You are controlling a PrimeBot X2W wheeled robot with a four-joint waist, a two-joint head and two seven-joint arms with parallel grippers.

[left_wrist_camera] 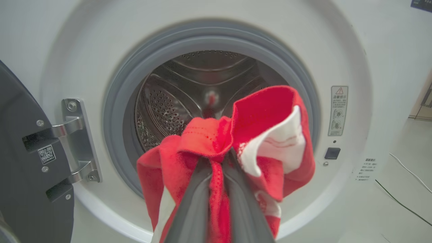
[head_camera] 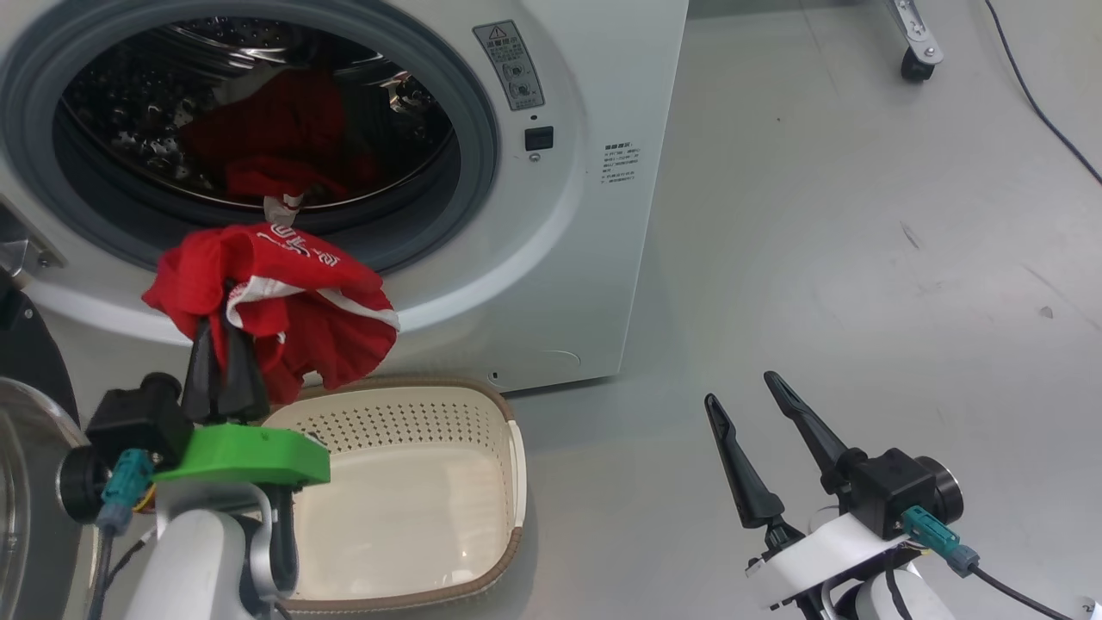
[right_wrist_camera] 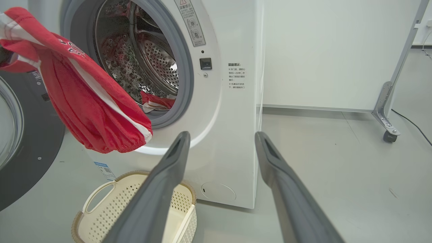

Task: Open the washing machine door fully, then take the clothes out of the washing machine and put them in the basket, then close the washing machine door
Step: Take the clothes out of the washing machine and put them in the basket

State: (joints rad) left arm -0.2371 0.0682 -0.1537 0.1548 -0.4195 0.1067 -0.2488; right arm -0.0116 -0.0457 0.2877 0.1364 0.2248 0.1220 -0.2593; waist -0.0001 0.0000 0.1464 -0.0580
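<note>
Left fingers (head_camera: 243, 379): pinching red garment (head_camera: 284, 284), hung above basket (head_camera: 405, 418) far rim
Right fingers (head_camera: 736, 465): spread, empty, open floor (head_camera: 818, 258) all round
Washing machine (head_camera: 603, 258): more clothes (head_camera: 275, 129) low in drum; door (right_wrist_camera: 33, 152) swung wide left

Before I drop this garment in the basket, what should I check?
1. Grip: ok, left gripper shut on held garment.
2. Clear of drum: ok, held garment hangs outside.
3. Over basket: cannot tell, it hangs near the far rim.
4. Room in basket: ok.
5. Path: ok, right gripper open, off to the side.
6. Drum emptied: not ok, second garment inside.
</note>
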